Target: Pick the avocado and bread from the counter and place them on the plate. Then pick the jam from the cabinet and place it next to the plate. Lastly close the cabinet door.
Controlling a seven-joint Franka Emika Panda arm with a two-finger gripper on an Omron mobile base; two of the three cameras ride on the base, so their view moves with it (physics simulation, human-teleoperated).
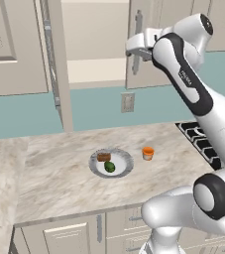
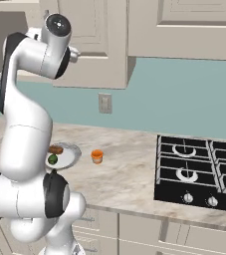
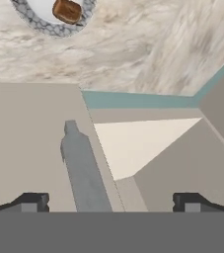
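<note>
Avocado [image 1: 109,167] and bread [image 1: 103,157] both on the plate [image 1: 125,169], centre of the left base frame, bread at the far side, avocado nearer the camera. Jam [image 1: 147,153] upright on the bench [image 1: 59,173], just right of the plate, not touching it. Same trio at left centre of the right base frame, partly behind the arm. Cabinet [image 1: 94,49] at the top of the left base frame: left door swung out edge-on, pale shelf showing inside, right door partly open with its silver handle [image 1: 138,34]. End effector [image 1: 134,49] raised at that handle, fingers spread wide, nothing between them; in the hand frame, handle between the two tips, left of centre. Stove [image 2: 199,172] at lower right of the right base frame.
</note>
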